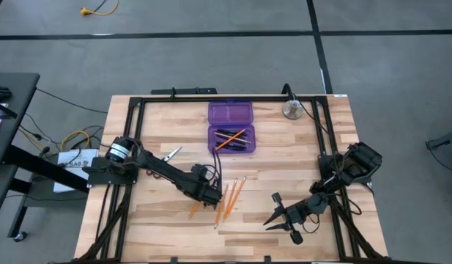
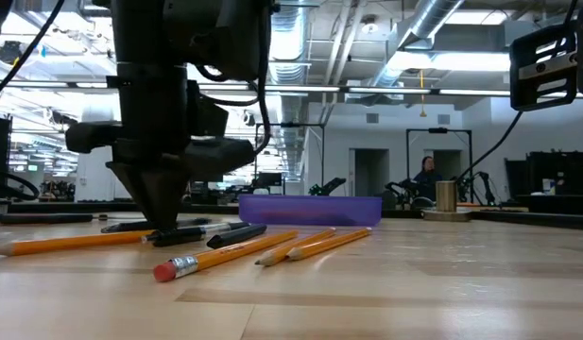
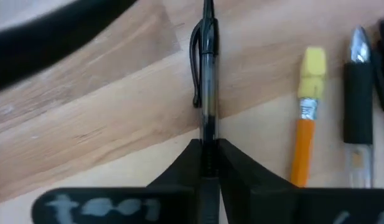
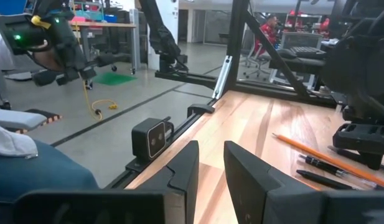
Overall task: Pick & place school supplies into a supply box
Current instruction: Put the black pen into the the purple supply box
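Open purple box on tabletop, pencils and pens inside; near it, left claw clamped on black pen; right claw parted, empty.

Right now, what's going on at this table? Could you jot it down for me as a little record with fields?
Left gripper: down on the table among the loose supplies, fingers shut on a black pen
Right gripper: waits near the table's front right, fingers apart, holding nothing
Supply box: purple, lying open toward the back, some pencils and pens already inside
Loose on table: orange pencils beside the left gripper, scissors by the left arm
Other: round metal object at the back
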Robot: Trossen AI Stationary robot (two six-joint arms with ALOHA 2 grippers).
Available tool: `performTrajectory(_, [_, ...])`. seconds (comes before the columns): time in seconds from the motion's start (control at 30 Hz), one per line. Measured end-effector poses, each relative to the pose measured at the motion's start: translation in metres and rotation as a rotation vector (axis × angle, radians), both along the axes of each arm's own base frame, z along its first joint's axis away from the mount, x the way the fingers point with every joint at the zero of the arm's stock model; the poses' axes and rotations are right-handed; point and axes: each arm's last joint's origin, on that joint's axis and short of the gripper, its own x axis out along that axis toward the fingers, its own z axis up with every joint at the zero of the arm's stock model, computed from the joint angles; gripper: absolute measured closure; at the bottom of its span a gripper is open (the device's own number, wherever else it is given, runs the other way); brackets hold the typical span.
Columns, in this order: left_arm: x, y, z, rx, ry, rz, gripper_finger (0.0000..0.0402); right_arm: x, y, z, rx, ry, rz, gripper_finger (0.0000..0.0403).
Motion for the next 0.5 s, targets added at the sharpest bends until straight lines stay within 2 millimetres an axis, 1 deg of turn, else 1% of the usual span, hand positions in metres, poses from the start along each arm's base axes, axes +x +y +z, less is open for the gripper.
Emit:
performTrajectory(0.13, [-0.003, 0.005, 0.006, 0.119, 0.031, 0.033, 0.0378, 0.000, 0.000, 0.000, 0.000, 0.000, 0.000, 0.0330])
performTrajectory(0.2, [-0.002, 0.004, 0.011, 0.150, 0.016, 0.039, 0.0384, 0.000, 0.000, 0.000, 0.000, 0.000, 0.000, 0.0330])
performTrajectory(0.27, [-0.005, 0.004, 0.015, 0.180, 0.049, 0.034, 0.0388, 0.000, 0.000, 0.000, 0.000, 0.000, 0.000, 0.0330])
performTrajectory(0.33, [-0.004, 0.003, 0.020, 0.212, 0.043, 0.026, 0.0388, 0.000, 0.000, 0.000, 0.000, 0.000, 0.000, 0.0330])
performTrajectory(0.43, [0.000, 0.003, 0.031, 0.277, 0.027, 0.011, 0.0381, 0.000, 0.000, 0.000, -0.002, 0.002, 0.000, 0.0330])
performTrajectory(0.5, [0.005, 0.003, 0.041, 0.305, 0.026, -0.035, 0.0378, 0.000, 0.000, 0.000, -0.002, 0.002, 0.000, 0.0330])
